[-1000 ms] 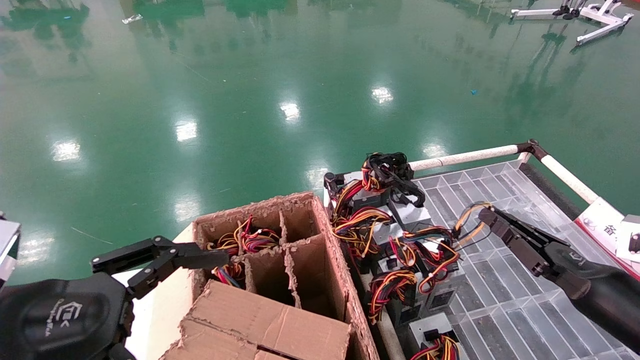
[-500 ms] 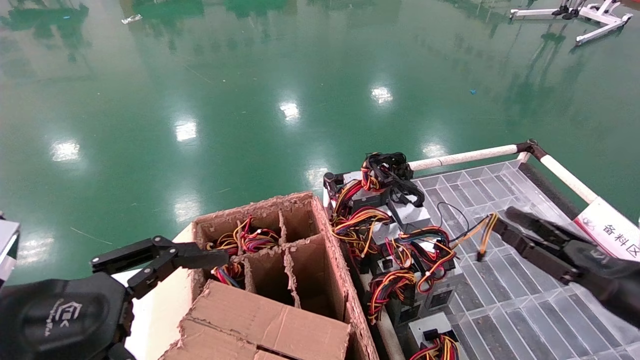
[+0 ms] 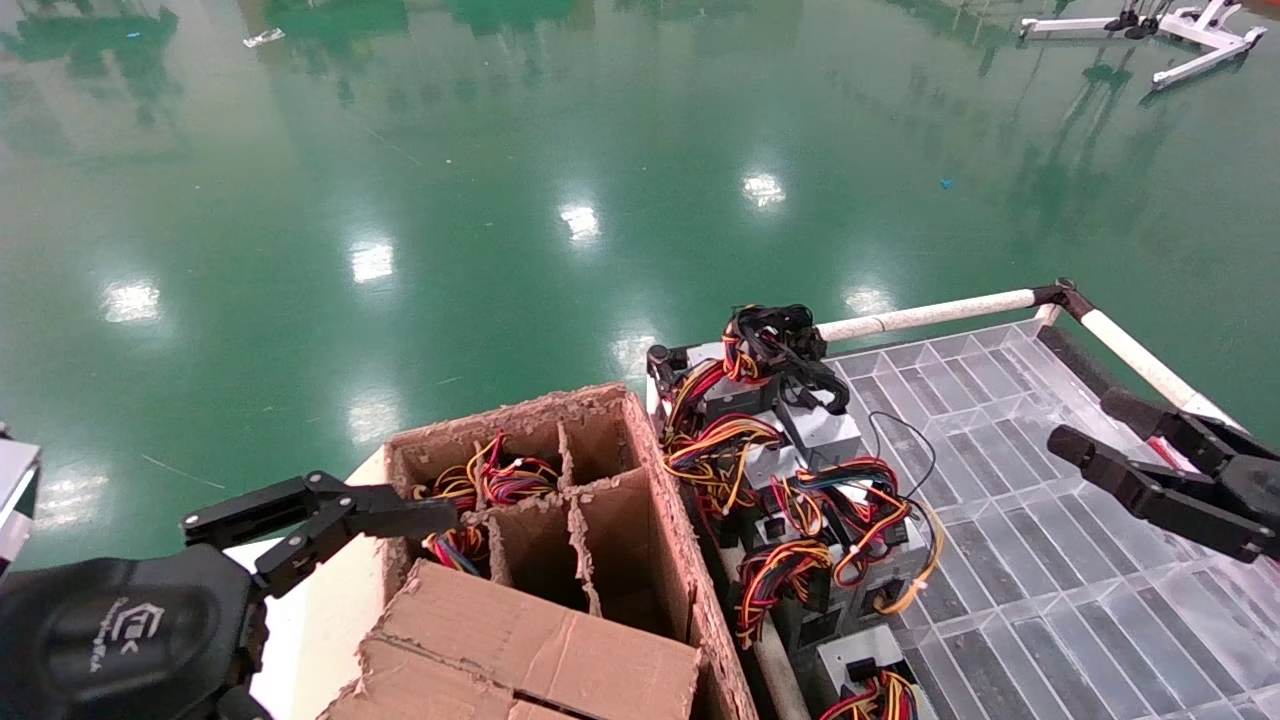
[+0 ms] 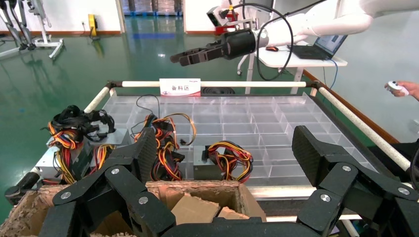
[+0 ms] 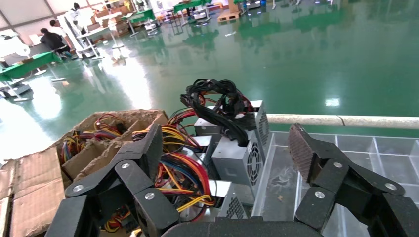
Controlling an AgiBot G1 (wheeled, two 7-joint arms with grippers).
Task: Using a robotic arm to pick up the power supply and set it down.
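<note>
Power supply (image 3: 880, 560) on tray; right end effector (image 3: 1085, 425) open, empty; only left wrist shows white forearm

A glossy green floor (image 3: 480, 180) mirrors overhead lights across a wide hall. White stand legs (image 3: 1165, 35) rest at its far edge. Green-topped worktables (image 5: 24, 61) with seated people (image 5: 47, 37) line one side, and a white desk (image 4: 301, 55) holds a laptop (image 4: 321, 47).
</note>
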